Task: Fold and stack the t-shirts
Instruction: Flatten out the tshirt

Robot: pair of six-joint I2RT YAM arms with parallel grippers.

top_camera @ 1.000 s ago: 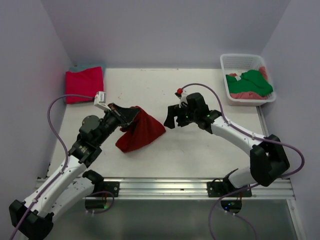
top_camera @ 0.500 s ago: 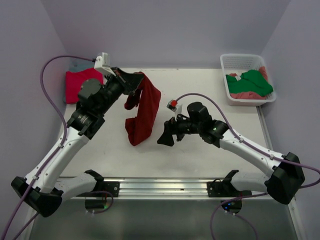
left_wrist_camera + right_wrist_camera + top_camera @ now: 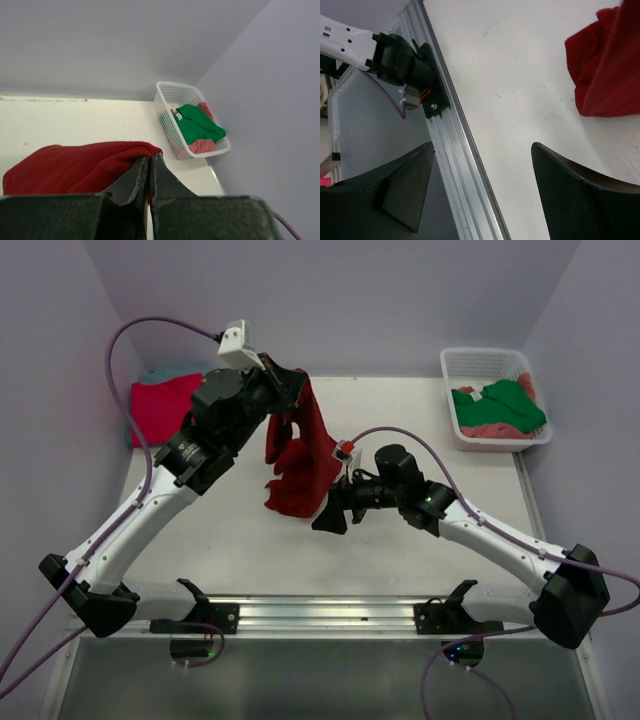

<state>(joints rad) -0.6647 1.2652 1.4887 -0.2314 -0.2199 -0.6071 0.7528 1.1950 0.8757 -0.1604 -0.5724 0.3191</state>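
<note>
Shirts lie folded far left of the basket: a magenta shirt (image 3: 160,408) on top of a teal shirt (image 3: 172,373), of which only the back edge shows. Closer to the basket, yet well left of it, the left gripper (image 3: 292,380) is raised above the table (image 3: 400,410), jaws pressed together on a fold of the red shirt (image 3: 300,465). The shirt hangs from them in a bunched drape, its lower end down by the tabletop; whether it touches cannot be told. In the left wrist view the two fingers meet with red cloth pinched between them. Just right of the shirt's lower end, left of the basket and nearer the arm bases, the right gripper (image 3: 333,512) is held well above the table, jaws spread wide and holding nothing, apart from the cloth. Its wrist view shows the red shirt ahead, beyond the fingers, and the rail (image 3: 460,150) along the table's near edge. The white basket (image 3: 480,358) stands at the far right corner, holding a green shirt (image 3: 505,405) on top of a salmon shirt (image 3: 485,430).
</note>
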